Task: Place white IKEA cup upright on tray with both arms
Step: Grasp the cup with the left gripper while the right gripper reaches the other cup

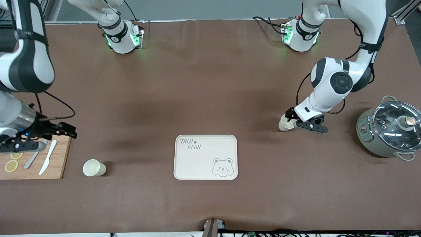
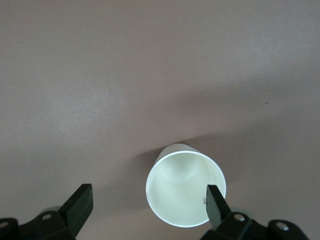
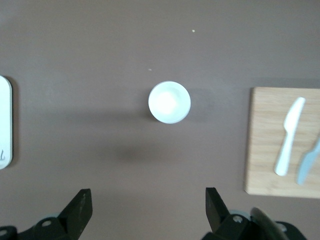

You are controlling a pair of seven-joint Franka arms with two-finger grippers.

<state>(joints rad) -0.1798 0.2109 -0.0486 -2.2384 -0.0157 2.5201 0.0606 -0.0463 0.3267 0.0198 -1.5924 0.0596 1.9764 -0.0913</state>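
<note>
High front camera facing the robots, both wrist cameras looking down at the table (image 1: 210, 82)

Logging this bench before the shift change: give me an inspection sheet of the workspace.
Surface: brown mat, no spills seen.
Job's things: tray bare; one cup upright toward the right arm's end; second cup toward the left arm's end, farther from the camera than the tray.
Clutter: cutting board with knives and lemon slices; lidded pot.
Grippers: left claw open, low at the second cup, one finger across its rim; right claw open, above the board's edge.
Cables: along both arms and the near edge.
Surroundings: grey floor and metal frame parts beyond the far edge.
</note>
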